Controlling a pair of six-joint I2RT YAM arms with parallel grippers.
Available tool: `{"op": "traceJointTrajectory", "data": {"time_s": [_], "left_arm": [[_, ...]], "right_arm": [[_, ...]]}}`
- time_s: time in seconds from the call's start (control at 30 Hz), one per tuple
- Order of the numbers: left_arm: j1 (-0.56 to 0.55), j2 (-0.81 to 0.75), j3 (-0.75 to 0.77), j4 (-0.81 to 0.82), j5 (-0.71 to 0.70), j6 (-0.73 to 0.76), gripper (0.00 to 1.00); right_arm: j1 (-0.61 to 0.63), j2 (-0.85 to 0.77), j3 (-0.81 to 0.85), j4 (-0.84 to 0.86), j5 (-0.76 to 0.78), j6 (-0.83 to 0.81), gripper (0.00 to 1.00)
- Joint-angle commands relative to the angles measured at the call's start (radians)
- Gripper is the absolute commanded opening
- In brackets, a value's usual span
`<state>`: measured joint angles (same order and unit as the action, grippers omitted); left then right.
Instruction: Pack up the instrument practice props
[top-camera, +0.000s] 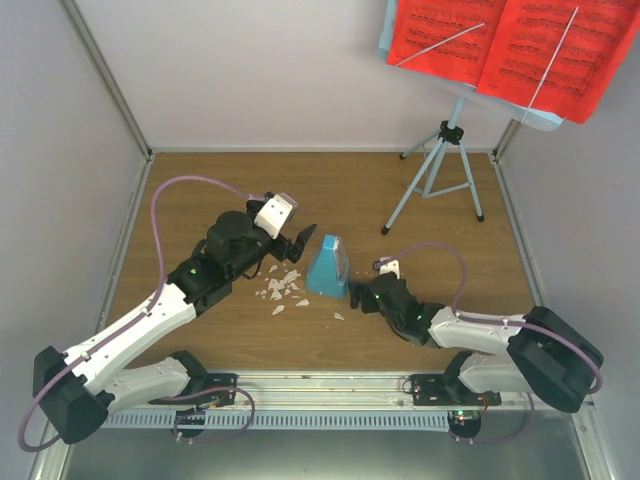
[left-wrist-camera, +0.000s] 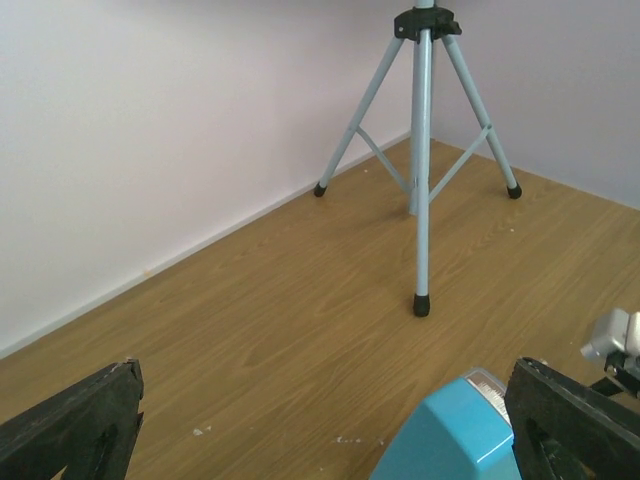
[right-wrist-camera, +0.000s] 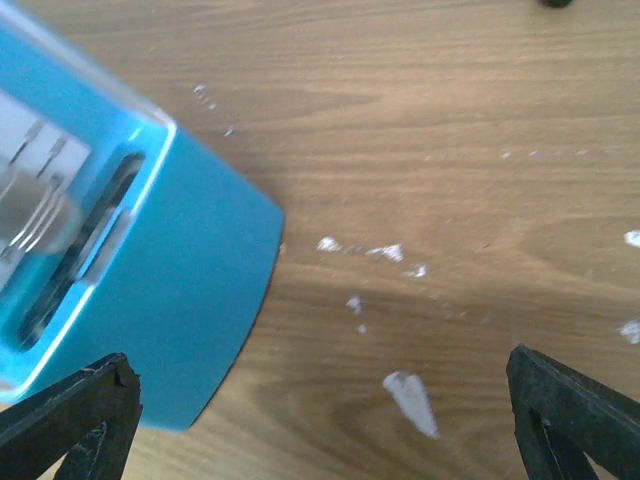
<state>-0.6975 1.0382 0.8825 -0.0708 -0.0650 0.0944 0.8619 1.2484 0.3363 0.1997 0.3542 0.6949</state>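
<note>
The wooden worktop (top-camera: 200, 200) carries the pale-blue music stand (top-camera: 440, 165) upright in its far right corner, with the red sheet-music pages (top-camera: 510, 45) spread on the stand's plate. The small blue box (top-camera: 328, 268) sits mid-worktop, between the left tool (top-camera: 303, 242) and right tool (top-camera: 356, 292). Both gape wide and hold nothing. The step looks like approaching the box; next, one tool must straddle it and close.

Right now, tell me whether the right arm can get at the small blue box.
Probably yes. The right gripper is open right beside the small blue box, with nothing between them; only white scraps lie on the table nearby.
</note>
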Motion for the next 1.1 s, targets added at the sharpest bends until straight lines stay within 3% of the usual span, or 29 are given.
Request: {"op": "traceJointTrajectory", "data": {"time_s": [0.0, 0.23, 0.4, 0.6, 0.8, 1.07], "left_arm": [[0.004, -0.018, -0.012, 0.057, -0.01, 0.014, 0.98], [0.004, -0.025, -0.014, 0.06, -0.016, 0.016, 0.99], [0.004, -0.024, -0.013, 0.058, -0.017, 0.018, 0.99], [0.004, -0.017, -0.011, 0.057, -0.01, 0.017, 0.99], [0.004, -0.017, -0.011, 0.052, -0.014, 0.023, 0.99], [0.004, -0.014, -0.009, 0.053, -0.01, 0.026, 0.99]], "right_arm": [[-0.047, -0.023, 0.004, 0.008, -0.008, -0.062, 1.0], [-0.02, -0.099, 0.017, -0.038, -0.062, -0.057, 1.0], [0.125, -0.131, -0.005, -0.026, -0.006, 0.099, 1.0], [0.26, 0.024, 0.058, -0.044, 0.167, 0.252, 1.0], [0.269, 0.226, 0.174, -0.047, 0.165, 0.284, 1.0], [0.268, 0.329, 0.199, 0.0, 0.133, 0.32, 1.0]]}}
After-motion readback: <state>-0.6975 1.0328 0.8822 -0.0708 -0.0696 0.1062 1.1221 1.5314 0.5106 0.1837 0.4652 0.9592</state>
